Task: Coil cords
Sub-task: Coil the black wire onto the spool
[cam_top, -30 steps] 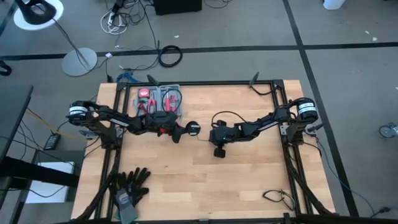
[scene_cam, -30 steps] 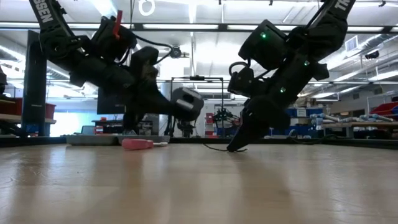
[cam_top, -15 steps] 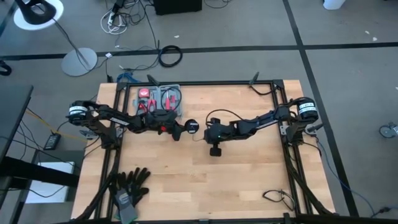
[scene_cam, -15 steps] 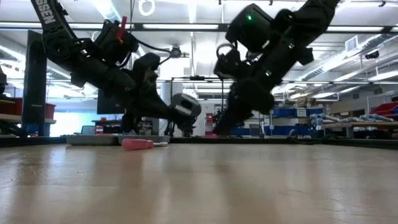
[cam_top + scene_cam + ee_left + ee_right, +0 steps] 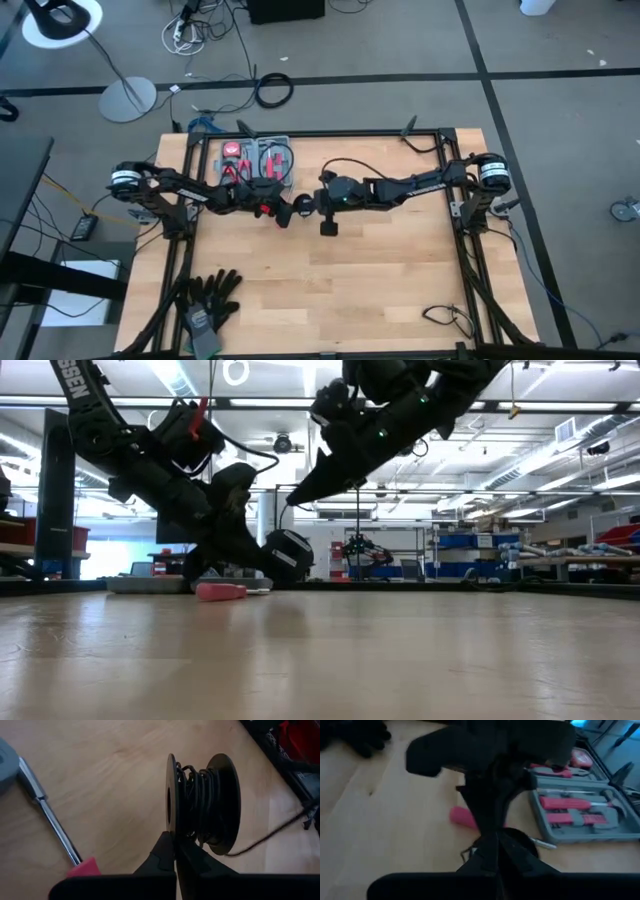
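Two dark arms meet over the middle of a wooden table [image 5: 400,290] during a cord-coiling job. The left gripper [image 5: 174,851] has its fingers pressed together on the rim of a small black spool [image 5: 202,802], which stands directly ahead of its fingertips with the flanges upright and the winding axis lying crosswise to the fingers. The cords [image 5: 200,795] are wound in rough turns around the core, and one loose strand trails off across the wood beyond the spool. The right gripper [image 5: 322,203], fingers together, hovers raised just beside the spool on the side away from the left arm; whether it pinches the strand cannot be told. A grey tool case [image 5: 580,812] lies beyond both.
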